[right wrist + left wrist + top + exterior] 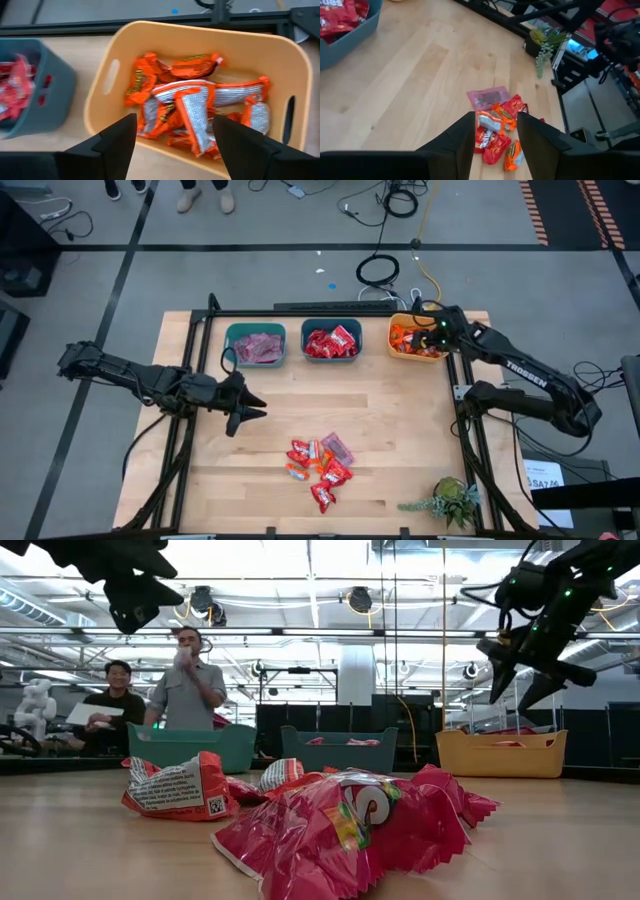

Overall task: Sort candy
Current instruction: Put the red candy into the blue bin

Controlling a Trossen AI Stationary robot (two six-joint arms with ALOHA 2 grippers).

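A pile of candy [320, 465] in red, orange and mauve wrappers lies on the wooden table near its front edge; it also shows in the left wrist view [497, 125] and fills the low view's foreground [340, 825]. My left gripper [255, 408] hangs open above the table, left of the pile, with nothing between its fingers [495, 145]. My right gripper [428, 332] stands open above the yellow bin [200, 45], which holds orange candy [195, 100]. Its fingers are empty and clear of the bin.
Along the far edge stand a teal bin with mauve candy [255, 345], a teal bin with red candy [331, 342] and the yellow bin [415, 340]. A small potted plant [450, 502] sits at the front right corner. Two people [190, 680] are beyond the table.
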